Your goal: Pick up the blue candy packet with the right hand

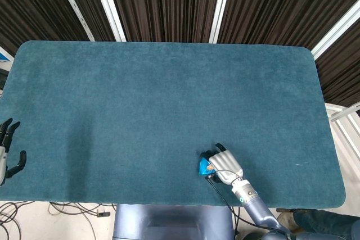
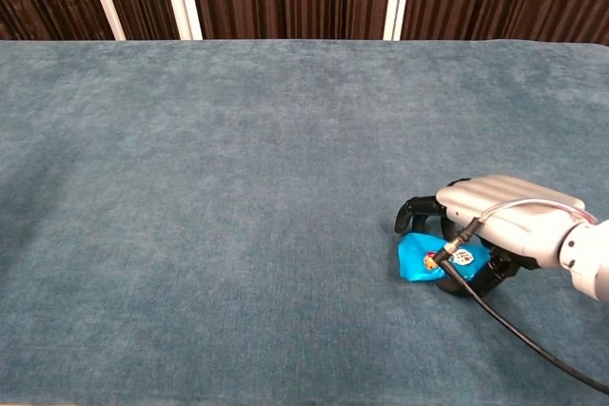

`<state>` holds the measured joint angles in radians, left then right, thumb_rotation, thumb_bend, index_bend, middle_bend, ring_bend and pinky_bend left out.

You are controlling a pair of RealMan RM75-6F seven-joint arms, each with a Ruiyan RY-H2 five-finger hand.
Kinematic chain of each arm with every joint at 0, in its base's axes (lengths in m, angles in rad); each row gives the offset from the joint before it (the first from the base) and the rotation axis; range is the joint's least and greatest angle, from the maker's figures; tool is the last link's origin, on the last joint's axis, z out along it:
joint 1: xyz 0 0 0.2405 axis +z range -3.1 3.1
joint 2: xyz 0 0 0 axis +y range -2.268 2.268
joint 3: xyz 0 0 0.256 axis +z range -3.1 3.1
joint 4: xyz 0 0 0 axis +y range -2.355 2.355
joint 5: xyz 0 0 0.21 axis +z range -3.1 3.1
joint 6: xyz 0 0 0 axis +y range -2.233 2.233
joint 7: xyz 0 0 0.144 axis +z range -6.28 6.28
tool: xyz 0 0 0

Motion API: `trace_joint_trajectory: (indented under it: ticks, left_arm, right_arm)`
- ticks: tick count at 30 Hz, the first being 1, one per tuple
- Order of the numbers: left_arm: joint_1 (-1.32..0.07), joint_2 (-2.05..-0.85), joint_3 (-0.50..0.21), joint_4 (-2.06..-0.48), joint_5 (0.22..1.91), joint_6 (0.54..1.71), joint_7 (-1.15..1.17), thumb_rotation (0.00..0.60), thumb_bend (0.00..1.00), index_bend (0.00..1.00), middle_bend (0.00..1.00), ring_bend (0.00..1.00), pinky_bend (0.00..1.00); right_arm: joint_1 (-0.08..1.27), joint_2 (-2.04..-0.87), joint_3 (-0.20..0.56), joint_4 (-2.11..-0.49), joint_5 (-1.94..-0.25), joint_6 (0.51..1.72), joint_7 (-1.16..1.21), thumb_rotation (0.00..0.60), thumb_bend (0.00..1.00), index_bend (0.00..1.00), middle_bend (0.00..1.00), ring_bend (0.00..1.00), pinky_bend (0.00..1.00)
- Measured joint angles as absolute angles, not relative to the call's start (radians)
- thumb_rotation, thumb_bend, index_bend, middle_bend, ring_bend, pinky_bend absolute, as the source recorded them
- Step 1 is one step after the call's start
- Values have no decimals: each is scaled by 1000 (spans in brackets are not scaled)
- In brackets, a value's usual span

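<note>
The blue candy packet lies near the front edge of the teal table, right of centre. My right hand covers its right part, fingers curled over the top and the thumb underneath, so it grips the packet, which looks crumpled. Most of the packet shows in the chest view. My left hand hangs at the table's front left edge, holding nothing, its fingers apart; the chest view does not show it.
A black cable runs from the right wrist toward the table's front edge. Dark curtains with white posts stand behind the far edge. A metal frame sits off the right side.
</note>
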<state>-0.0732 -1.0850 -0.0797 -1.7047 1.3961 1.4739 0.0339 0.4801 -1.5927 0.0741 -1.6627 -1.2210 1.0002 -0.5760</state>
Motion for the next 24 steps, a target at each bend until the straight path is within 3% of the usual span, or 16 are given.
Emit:
trace_joint_trajectory:
  ticks: [13, 24]
  left_arm:
    - [-73, -1080, -79, -1717, 1389, 1469, 33, 600, 495, 90, 0, 7, 0]
    - [-72, -1076, -80, -1722, 1389, 1470, 25, 600, 495, 91, 0, 7, 0]
  right_arm:
    - [509, -1578, 99, -1696, -1227, 1018, -541, 600, 437, 358, 556, 607, 230]
    - [570, -1459, 275, -1847, -1117, 918, -281, 600, 452, 389, 556, 607, 231]
